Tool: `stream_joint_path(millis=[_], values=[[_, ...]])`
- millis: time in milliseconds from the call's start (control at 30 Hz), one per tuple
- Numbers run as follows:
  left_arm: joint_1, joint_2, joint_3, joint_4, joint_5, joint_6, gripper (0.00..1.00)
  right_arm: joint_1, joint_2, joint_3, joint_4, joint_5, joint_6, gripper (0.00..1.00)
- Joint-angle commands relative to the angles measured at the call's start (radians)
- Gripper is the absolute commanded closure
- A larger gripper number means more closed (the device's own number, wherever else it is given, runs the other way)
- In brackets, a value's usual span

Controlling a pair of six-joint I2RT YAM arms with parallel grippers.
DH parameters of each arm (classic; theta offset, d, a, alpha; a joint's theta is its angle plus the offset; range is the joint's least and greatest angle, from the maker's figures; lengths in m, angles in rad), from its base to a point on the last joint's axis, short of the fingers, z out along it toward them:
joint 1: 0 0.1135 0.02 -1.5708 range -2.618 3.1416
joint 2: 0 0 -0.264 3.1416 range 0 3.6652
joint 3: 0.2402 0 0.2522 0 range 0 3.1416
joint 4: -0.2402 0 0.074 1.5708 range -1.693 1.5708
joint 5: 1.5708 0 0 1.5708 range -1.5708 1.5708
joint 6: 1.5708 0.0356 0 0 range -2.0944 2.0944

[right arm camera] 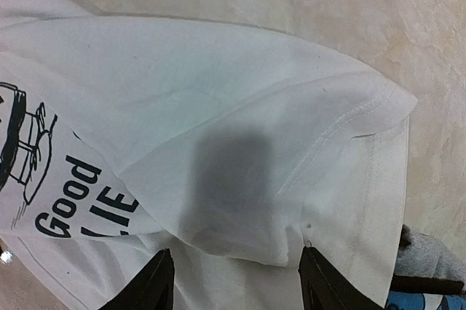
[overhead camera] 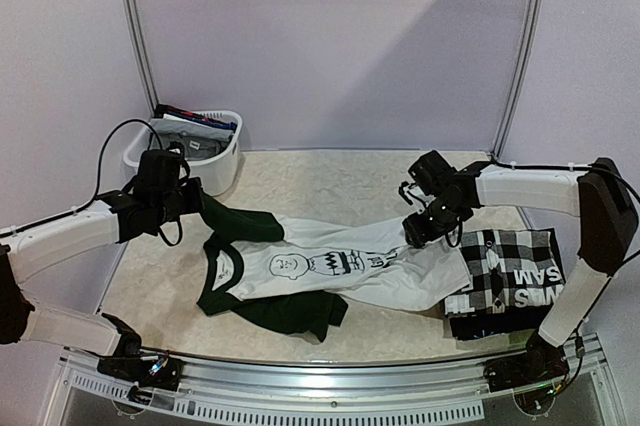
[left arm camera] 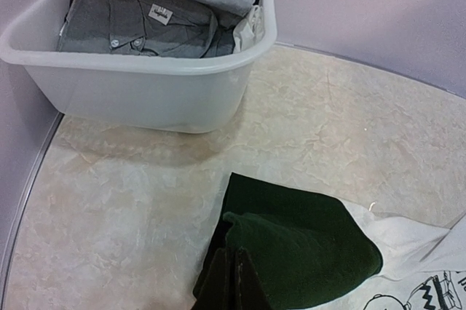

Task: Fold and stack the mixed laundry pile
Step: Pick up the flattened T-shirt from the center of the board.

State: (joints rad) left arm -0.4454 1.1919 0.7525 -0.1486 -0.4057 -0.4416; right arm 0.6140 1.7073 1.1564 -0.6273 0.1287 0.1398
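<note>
My left gripper (overhead camera: 198, 208) is clenched on the dark green sleeve (left arm camera: 298, 244) of the white shirt (overhead camera: 330, 266). The sleeve bunches right at my fingertips and folds over itself just ahead of them; beyond it the printed white body runs off to my right across the marbled table (left arm camera: 349, 128); farther ahead and a little left stands the white basket (left arm camera: 145, 84), well apart from the sleeve, with a grey buttoned shirt (left arm camera: 145, 22) folded inside.

My right gripper (right arm camera: 237, 281) is released, its two fingers (right arm camera: 156, 284) spread wide with nothing pinched between them. Directly under and ahead of them lies a doubled fold of the same white shirt's hem end, my shadow on it; whether the fingertips touch the cloth I cannot tell; to my left of the fold the black lettering and cartoon print show; past the fold is bare table. Off to this gripper's right, away from my other arm, sits the folded stack: the black-and-white checkered shirt (overhead camera: 505, 251) with white letters and a black piece; which lies on which I cannot tell; the stack's edge meets the white shirt's end.
</note>
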Motion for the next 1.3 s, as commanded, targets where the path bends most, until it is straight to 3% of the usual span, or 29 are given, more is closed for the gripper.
stream_joint_path(millis=[0,400,600,667,767,1267], values=[[-0.012,0.016,0.004,-0.014,-0.008,0.013,1.0,-0.006,0.028,0.0,-0.03,0.017,-0.078,0.42],[-0.011,0.015,0.001,-0.013,-0.01,0.018,1.0,-0.006,0.138,0.059,-0.058,0.06,-0.108,0.5],[-0.01,0.01,-0.001,-0.018,-0.019,0.018,1.0,-0.006,0.115,0.058,-0.03,0.11,-0.11,0.64],[-0.01,0.01,0.001,-0.017,-0.019,0.018,1.0,-0.006,0.117,0.061,-0.034,0.111,-0.113,0.74],[-0.011,0.014,0.006,-0.018,-0.017,0.018,1.0,-0.006,0.132,0.068,-0.046,0.123,-0.112,0.99],[-0.01,-0.102,0.103,-0.125,-0.054,0.021,1.0,0.003,0.041,0.192,-0.127,0.153,-0.075,1.0]])
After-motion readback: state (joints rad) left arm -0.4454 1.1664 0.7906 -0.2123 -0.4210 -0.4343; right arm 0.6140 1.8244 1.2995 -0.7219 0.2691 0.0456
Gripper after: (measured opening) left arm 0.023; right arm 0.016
